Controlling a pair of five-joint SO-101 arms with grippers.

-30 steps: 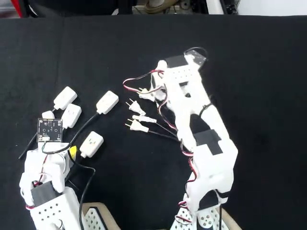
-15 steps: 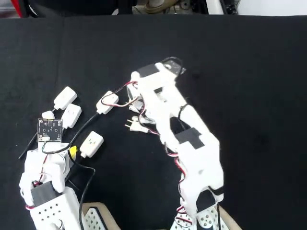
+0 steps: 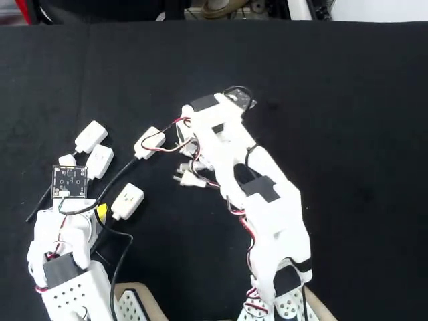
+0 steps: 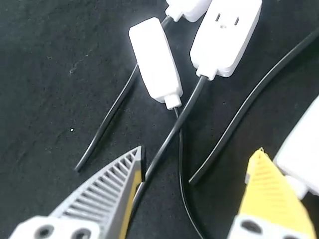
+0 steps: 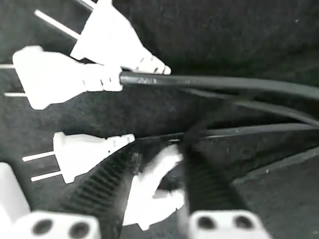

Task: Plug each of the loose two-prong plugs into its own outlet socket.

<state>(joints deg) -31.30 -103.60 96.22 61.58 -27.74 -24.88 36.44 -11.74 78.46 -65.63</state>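
High view: a black desk [image 3: 361, 100], with both arms coming up from its near edge.
Left arm [image 3: 63, 267]: sits at the near left corner of the desk, its wrist over the sockets.
Left jaws: spread wide, one grey and one yellow, low over the cloth. Nothing lies between them except black cords [image 4: 164, 144].
Sockets [image 3: 99, 161]: five white ones are scattered toward the left edge of the desk. The nearest socket [image 3: 127, 201] lies just beside the yellow jaw, and the outlying socket [image 3: 149, 142] lies closer to the middle. In the left wrist view a slotted socket [image 4: 227, 35] lies face up, with a plain-sided socket [image 4: 155, 62] just beside it but apart from it.
Right arm [image 3: 267, 200]: stretches from the near edge to about the middle of the desk, its wrist above the plugs.
Right jaws: black and down among the plugs. The pinched plug [image 5: 154, 191], white and blurred, fills the gap between them, and they look pressed onto it.
Plugs: three more white two-prong plugs lie loose on the cloth close by: a far plug [image 5: 107, 42], a middle plug [image 5: 60, 74] and a near plug [image 5: 79, 152]. Their prongs all point the same way and black cords trail off behind them. From above, one exposed plug [image 3: 190, 178] shows beside the arm, its prongs toward the left edge. It lies between the arm and the nearest socket, touching neither.
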